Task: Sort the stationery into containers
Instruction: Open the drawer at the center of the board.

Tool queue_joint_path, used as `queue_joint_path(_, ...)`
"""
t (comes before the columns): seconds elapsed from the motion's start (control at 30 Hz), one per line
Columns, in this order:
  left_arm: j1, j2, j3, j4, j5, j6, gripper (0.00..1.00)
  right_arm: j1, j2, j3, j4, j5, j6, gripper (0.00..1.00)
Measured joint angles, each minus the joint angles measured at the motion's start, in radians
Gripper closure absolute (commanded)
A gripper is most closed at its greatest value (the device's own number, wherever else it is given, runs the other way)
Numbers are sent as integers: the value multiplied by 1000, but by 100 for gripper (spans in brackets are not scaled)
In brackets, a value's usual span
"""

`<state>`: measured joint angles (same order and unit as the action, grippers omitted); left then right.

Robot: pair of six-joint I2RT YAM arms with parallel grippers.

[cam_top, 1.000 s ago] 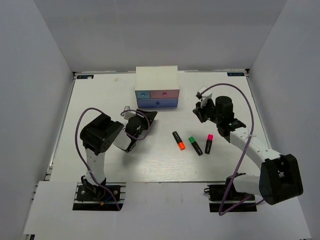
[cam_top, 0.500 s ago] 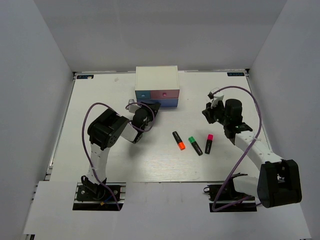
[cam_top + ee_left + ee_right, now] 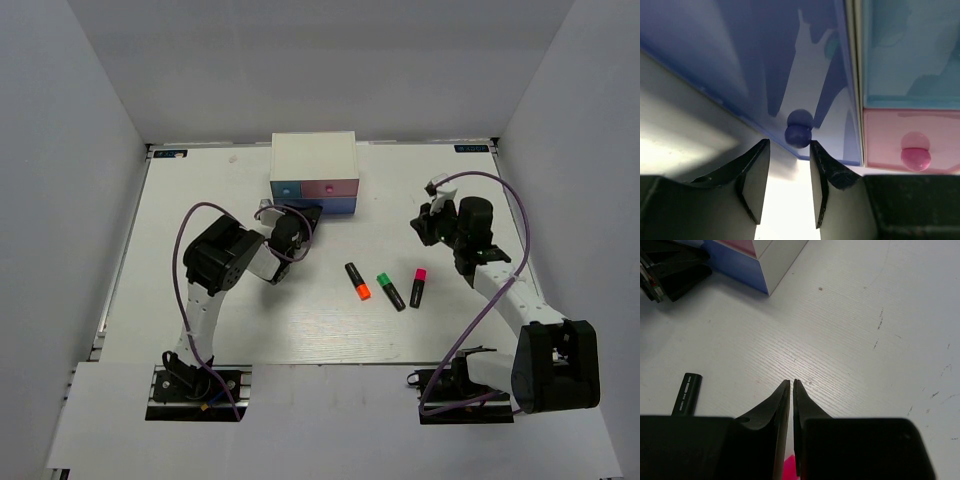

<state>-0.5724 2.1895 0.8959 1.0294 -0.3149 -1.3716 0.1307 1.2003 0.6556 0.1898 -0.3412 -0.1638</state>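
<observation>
The white drawer chest [image 3: 314,158] stands at the back centre, with a light blue drawer [image 3: 286,188], a pink drawer [image 3: 331,187] and a wide blue bottom drawer [image 3: 328,207]. My left gripper [image 3: 303,214] is open right at the bottom drawer's front. In the left wrist view its fingertips [image 3: 789,146] flank the dark blue knob [image 3: 798,134] without clamping it, and the pink knob [image 3: 915,158] is to the right. The orange [image 3: 357,281], green [image 3: 390,291] and pink [image 3: 417,287] markers lie on the table. My right gripper [image 3: 428,222] is shut and empty [image 3: 791,382]. The pink tube and the conical piece are out of view.
The white table [image 3: 200,190] is walled by grey panels at the back and sides. In the right wrist view a black marker [image 3: 687,393] lies at the lower left, and the chest corner [image 3: 771,260] and my left gripper [image 3: 671,266] are at the top left.
My left gripper has moved forward and right up to the blue bottom drawer's knob. My right gripper has drifted right, away from the chest. The markers have not moved.
</observation>
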Motion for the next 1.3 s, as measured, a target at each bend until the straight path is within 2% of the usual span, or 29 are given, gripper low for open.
queue_joint_path(0.37,-1,16,16,18,-29,-17,53,-21,6,0,-1,-29,0,86)
queue_joint_path(0.47,-2,16,16,18,-43,-21,56,-24,11,0,-1,-35,0,86)
queue_joint_path(0.73,-6,16,16,34,-61,-31,76,-26,18,0,-5,-45,0,86)
queue_joint_path(0.83,-7,16,16,34,-62,-32,81,-27,18,0,-7,-48,-1,86)
queue_joint_path(1.1,-10,21,-17,87,-63,-35,83,-32,18,0,-7,-57,-1,86)
queue_joint_path(1.3,-13,19,-96,187,-52,-43,83,-33,18,0,-7,-67,-2,82)
